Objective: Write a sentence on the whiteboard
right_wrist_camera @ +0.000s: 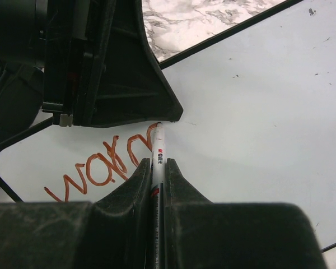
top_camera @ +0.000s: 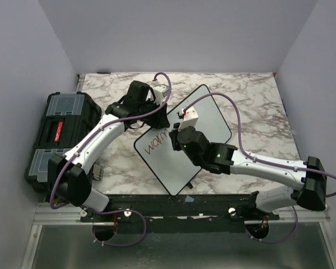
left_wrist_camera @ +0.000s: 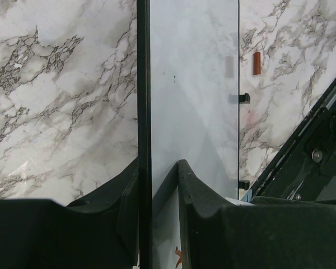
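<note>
The whiteboard [top_camera: 213, 120] lies tilted on the marble table. Red letters reading roughly "warn" [right_wrist_camera: 101, 168], the start of the sentence, run along its left part and also show from above as red writing [top_camera: 155, 140]. My left gripper [left_wrist_camera: 157, 165] is shut on the whiteboard's black-rimmed edge [left_wrist_camera: 143, 84], one finger on each face. My right gripper [right_wrist_camera: 157, 162] is shut on a white marker [right_wrist_camera: 157, 147]. The marker's tip touches the board [right_wrist_camera: 257, 101] at the end of the last stroke, right beside the left gripper's finger [right_wrist_camera: 117, 84]. Seen from above, the right gripper [top_camera: 176, 134] hangs over the board's middle.
A black toolbox [top_camera: 59, 134] with clear lid compartments stands at the table's left edge. A small red cap [left_wrist_camera: 257, 63] lies on the marble beyond the board. The walls enclose the table [top_camera: 252, 89] on three sides.
</note>
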Robot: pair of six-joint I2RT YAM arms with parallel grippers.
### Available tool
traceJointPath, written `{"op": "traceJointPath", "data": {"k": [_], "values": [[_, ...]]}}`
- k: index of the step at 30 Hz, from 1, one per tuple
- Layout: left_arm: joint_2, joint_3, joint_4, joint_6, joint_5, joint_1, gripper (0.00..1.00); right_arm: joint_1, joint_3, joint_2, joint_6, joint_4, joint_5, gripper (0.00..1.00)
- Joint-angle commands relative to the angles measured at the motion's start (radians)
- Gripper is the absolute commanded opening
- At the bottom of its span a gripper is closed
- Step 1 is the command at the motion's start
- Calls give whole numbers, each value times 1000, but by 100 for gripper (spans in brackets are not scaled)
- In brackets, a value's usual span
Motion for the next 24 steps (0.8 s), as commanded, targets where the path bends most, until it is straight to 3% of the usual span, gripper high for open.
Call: {"op": "traceJointPath", "data": {"k": [1,14,24], "values": [[-9,-13,-63,52,53,-57,0,-12,-18,19,41,-53,17,1],[-17,-13,-62,52,54,-57,0,-12,-98,-37,110,-69,-41,1],[-25,-20,-63,53,50,-57,0,-12,-61,-65,108,-99,-38,1]]}}
